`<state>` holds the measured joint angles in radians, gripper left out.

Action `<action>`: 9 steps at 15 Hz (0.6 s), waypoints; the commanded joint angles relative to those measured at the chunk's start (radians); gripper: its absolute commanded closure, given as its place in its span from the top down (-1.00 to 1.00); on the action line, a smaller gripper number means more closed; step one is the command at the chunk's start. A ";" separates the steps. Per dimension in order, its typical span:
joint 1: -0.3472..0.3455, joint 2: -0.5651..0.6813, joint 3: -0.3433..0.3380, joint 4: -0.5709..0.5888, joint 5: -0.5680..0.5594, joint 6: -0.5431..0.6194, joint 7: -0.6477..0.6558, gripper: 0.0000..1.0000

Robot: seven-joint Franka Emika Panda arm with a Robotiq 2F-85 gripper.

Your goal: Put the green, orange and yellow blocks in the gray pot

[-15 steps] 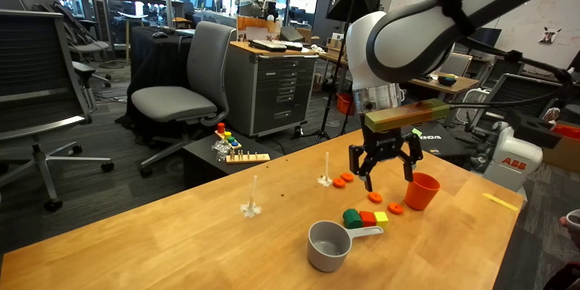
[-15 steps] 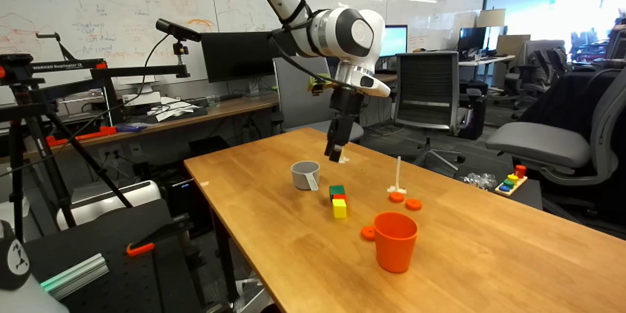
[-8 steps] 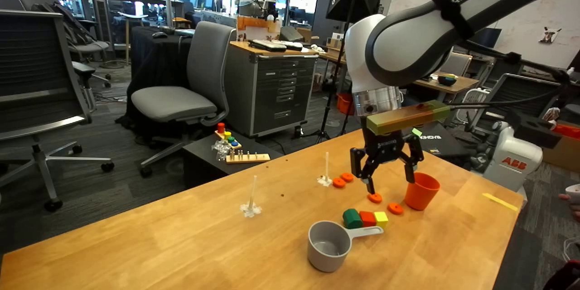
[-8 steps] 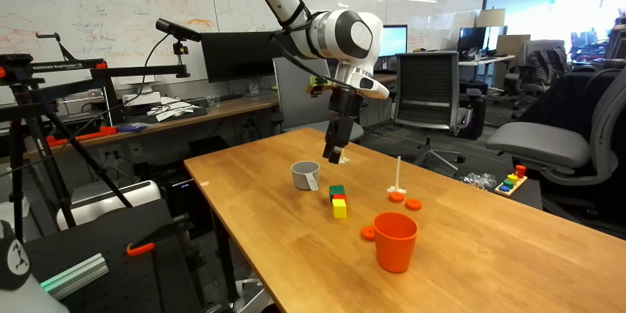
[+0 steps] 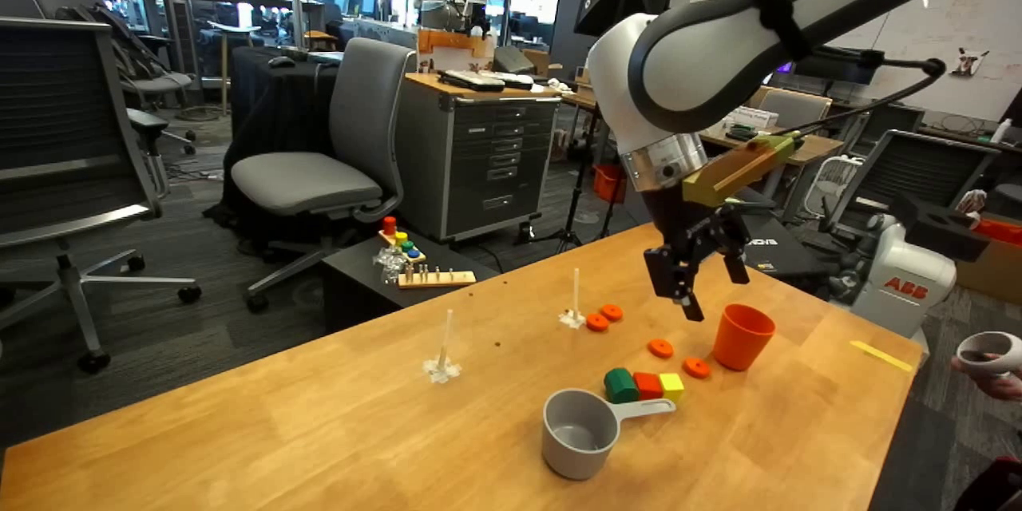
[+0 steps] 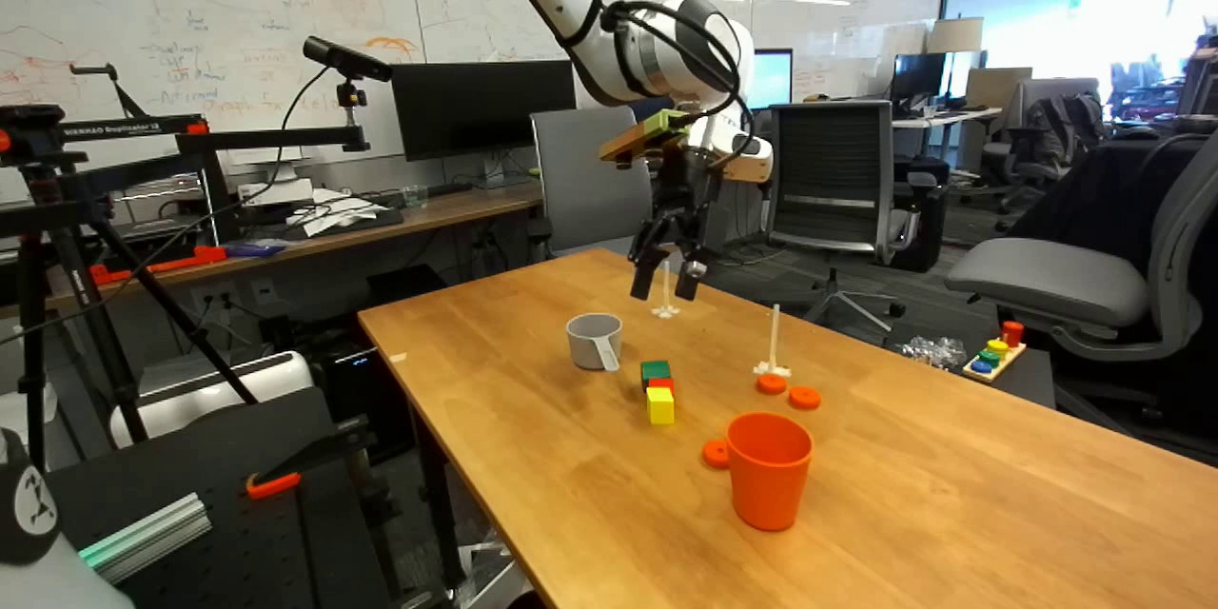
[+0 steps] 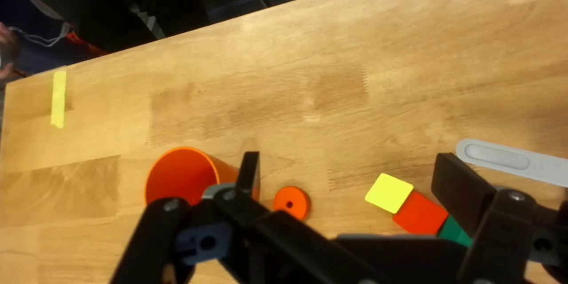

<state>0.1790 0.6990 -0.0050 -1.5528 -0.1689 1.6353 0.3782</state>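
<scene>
The green block [image 5: 620, 386], the red-orange block [image 5: 648, 385] and the yellow block [image 5: 671, 387] stand in a touching row on the table. The gray pot [image 5: 561, 451] is upright beside the row, its handle pointing along it. The blocks also show in an exterior view, with yellow [image 6: 660, 406] nearest that camera. My gripper [image 5: 716, 291] is open, empty and tilted, above the table beyond the blocks. In the wrist view the yellow block [image 7: 389, 193] and red-orange block [image 7: 420, 213] appear between the fingers [image 7: 348, 162]; a finger partly hides the green block [image 7: 455, 232]. Only the pot's handle [image 7: 510, 159] shows there.
An orange cup [image 5: 738, 347] stands right of the blocks. Several flat orange rings lie nearby, one [image 5: 697, 368] between cup and blocks. Two thin upright pegs [image 5: 576, 294] are fixed to the table. Yellow tape [image 5: 881, 356] marks the table near its edge.
My gripper has turned about its axis and tilted, and its fingertips have risen a little. Both fingers now show apart in both exterior views. The blocks, pot and cup have not moved.
</scene>
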 commanded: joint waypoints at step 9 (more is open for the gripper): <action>0.012 0.021 0.002 0.052 -0.067 -0.025 -0.133 1.00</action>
<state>0.1819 0.7118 -0.0044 -1.5448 -0.1891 1.6341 0.3284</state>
